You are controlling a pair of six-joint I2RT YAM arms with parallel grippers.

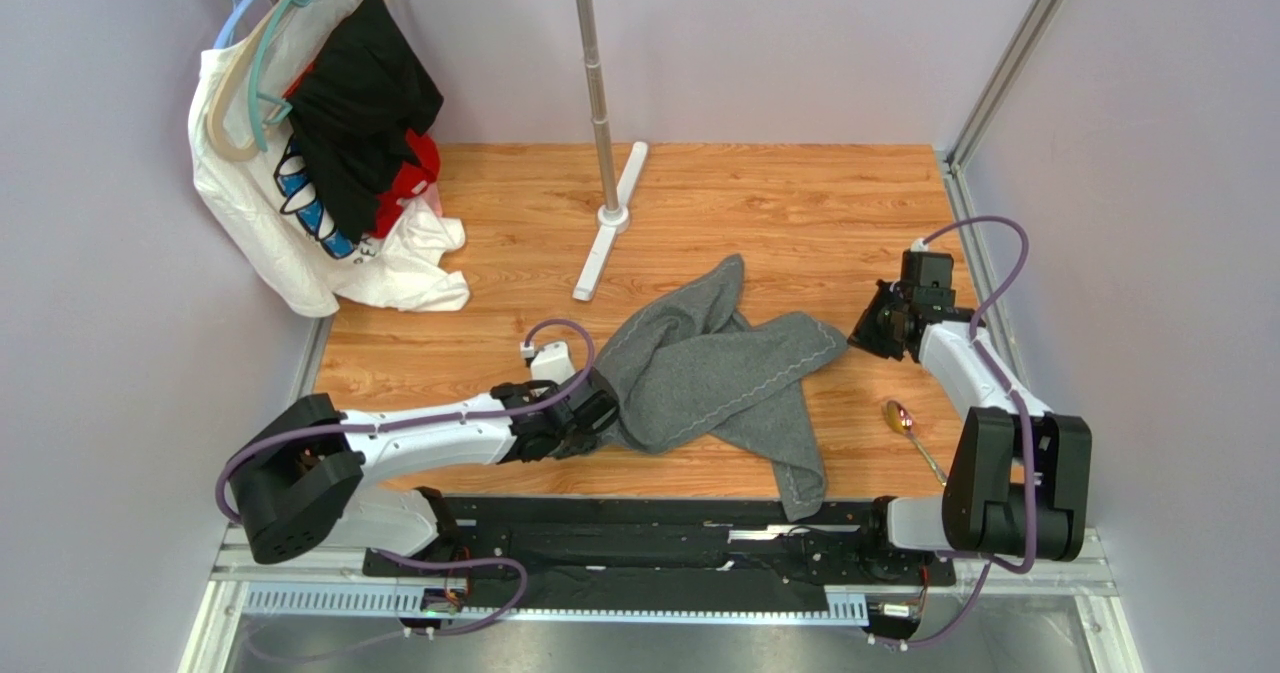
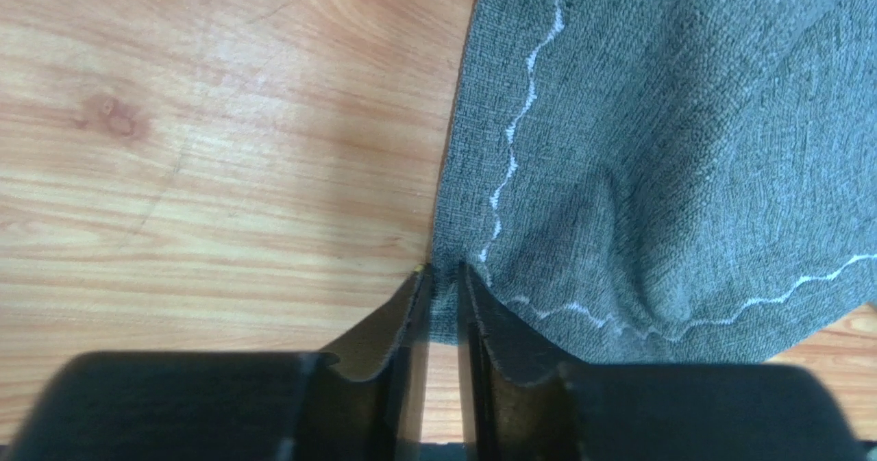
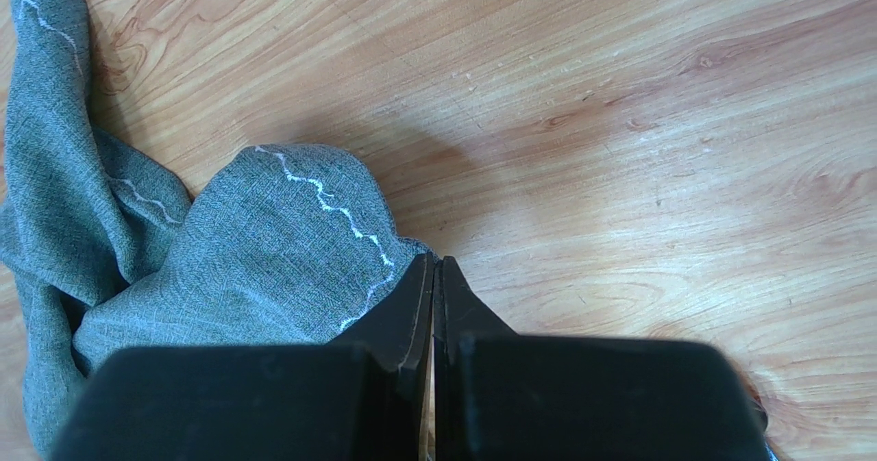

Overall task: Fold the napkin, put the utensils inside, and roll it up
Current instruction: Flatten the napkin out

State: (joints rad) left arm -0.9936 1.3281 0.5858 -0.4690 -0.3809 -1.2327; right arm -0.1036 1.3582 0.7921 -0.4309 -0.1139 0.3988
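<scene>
Shows a matt, slightly rough woven face on the large dark grey cloth napkin point(image 2: 669, 153), with pale thread stitched along the edge. Has smooth wood with clear grain and a soft sheen on the orange-brown wooden table top point(image 3: 638, 122). Looks like matt black plastic on the fingers point(image 2: 396, 322) of the left gripper point(image 2: 441, 274). Gleams as polished metal on the small spoon point(image 1: 899, 417) and the grey upright pole point(image 1: 591, 58).

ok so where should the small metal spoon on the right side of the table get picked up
The small metal spoon lies flat on the wooden table, with its bowl away from the arms and its thin handle pointing near-right. It is probably best to come straight down with the jaws across the mid-handle. It lies too flat to pinch from the side, and the rounded bowl would likely slip.
</scene>
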